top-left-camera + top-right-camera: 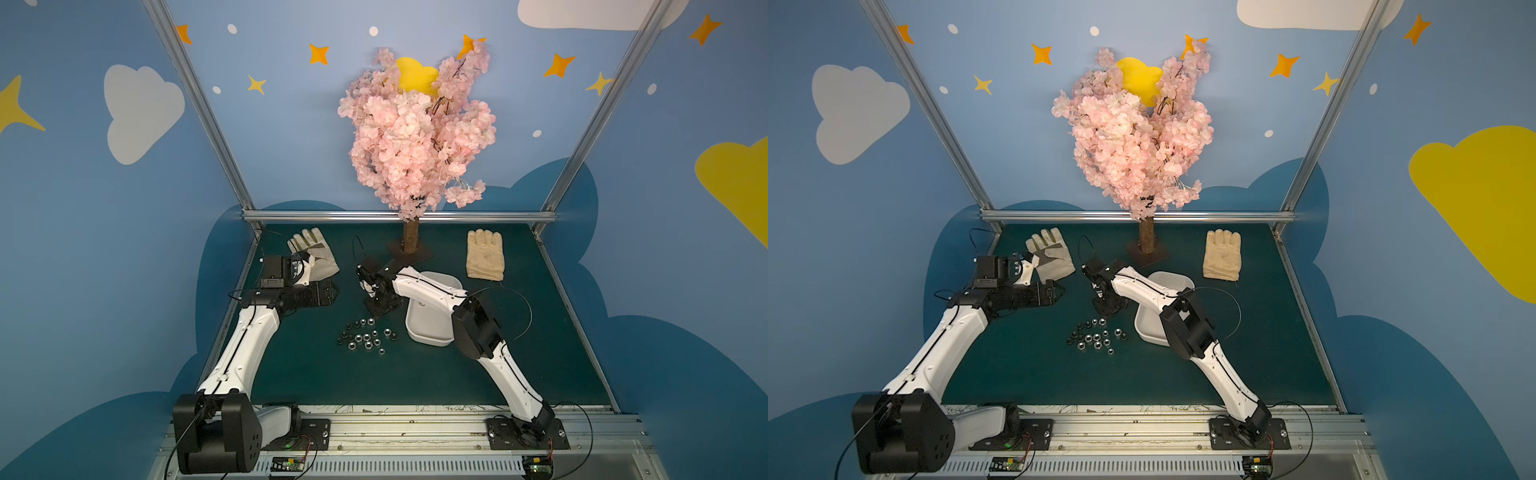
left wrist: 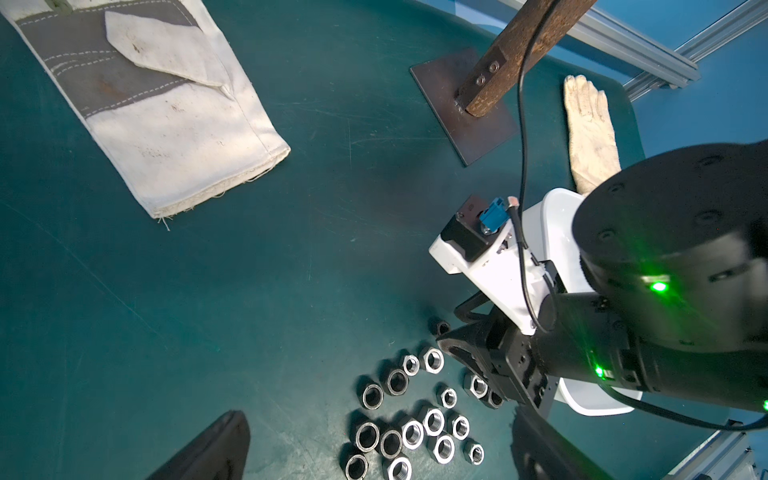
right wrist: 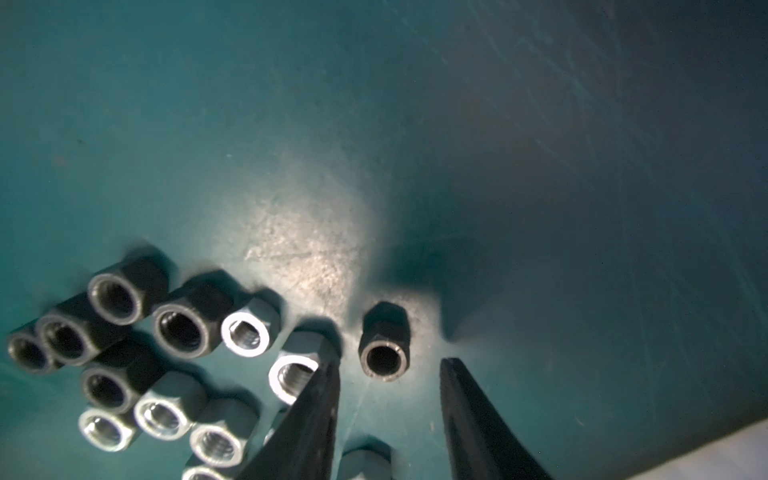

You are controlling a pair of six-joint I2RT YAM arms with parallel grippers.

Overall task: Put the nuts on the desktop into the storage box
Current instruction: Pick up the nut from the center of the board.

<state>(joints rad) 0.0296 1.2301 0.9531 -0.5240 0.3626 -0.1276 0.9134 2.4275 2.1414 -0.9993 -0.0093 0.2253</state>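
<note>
Several silver and black nuts (image 1: 368, 336) (image 1: 1096, 336) lie clustered on the dark green desktop (image 1: 415, 374). Just right of them stands the white storage box (image 1: 428, 328) (image 1: 1150, 328), partly hidden by my right arm. My right gripper (image 1: 376, 309) (image 3: 389, 365) is down at the cluster's far edge, open. One black nut (image 3: 384, 349) stands apart from the rest, right at the gap between the two fingertips and untouched. A silver nut (image 3: 291, 376) sits against the outside of one finger. My left gripper (image 1: 328, 293) (image 2: 378, 415) hovers left of the cluster, open wide and empty.
A pale work glove (image 1: 311, 255) lies at the back left under my left wrist. Another glove (image 1: 485, 253) lies at the back right. The blossom tree's trunk (image 1: 410, 241) stands on a dark plate at the back centre. Aluminium rails (image 1: 399, 216) edge the table.
</note>
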